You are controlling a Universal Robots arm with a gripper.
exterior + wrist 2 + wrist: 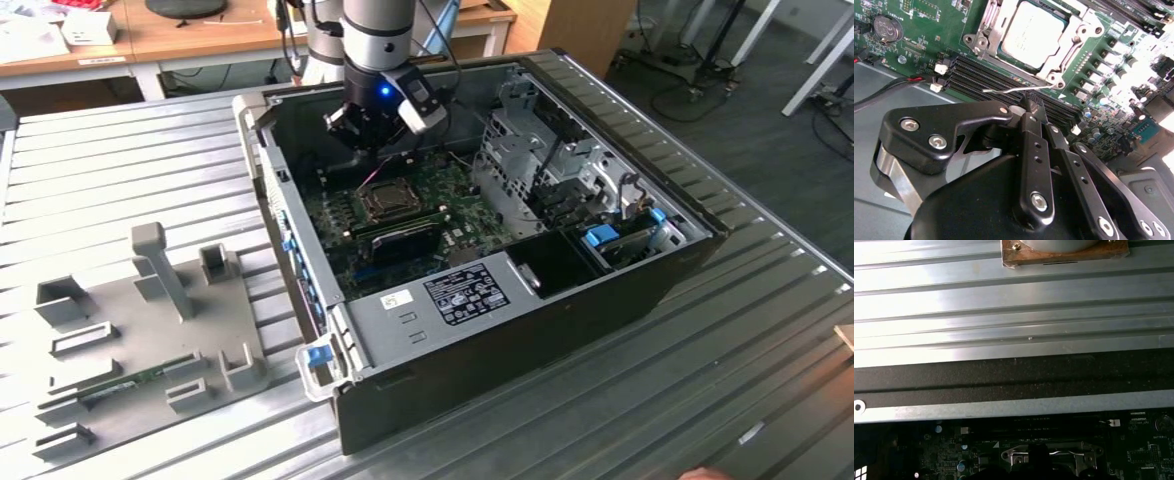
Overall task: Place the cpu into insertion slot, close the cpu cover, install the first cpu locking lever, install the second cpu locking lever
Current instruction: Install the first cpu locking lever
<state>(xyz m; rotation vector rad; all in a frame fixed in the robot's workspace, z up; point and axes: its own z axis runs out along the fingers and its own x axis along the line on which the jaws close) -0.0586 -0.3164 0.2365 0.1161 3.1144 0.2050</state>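
Note:
In the second wrist view the cpu (1034, 32) lies flat in the insertion slot (1055, 78) on the green board. The cpu cover (990, 27) is down around it, its window framing the silver chip top. A thin silver locking lever (1009, 90) sticks out along the slot's near edge, lifted off the board. My gripper (1030, 106) is shut, and its black fingertips sit right at this lever's rod. In the exterior view the gripper (380, 150) hangs inside the open computer case, just behind the slot (388, 201). The first wrist view catches the slot's metal frame (1051, 455).
Long black memory slots (984, 75) run beside the gripper tips, with a coin battery (886, 27) and red-black wires (899, 85) nearby. The case walls (274, 190), drive cage (561, 170) and black power-supply box (454, 300) hem in the board. A grey fixture plate (147, 320) lies on the ribbed table.

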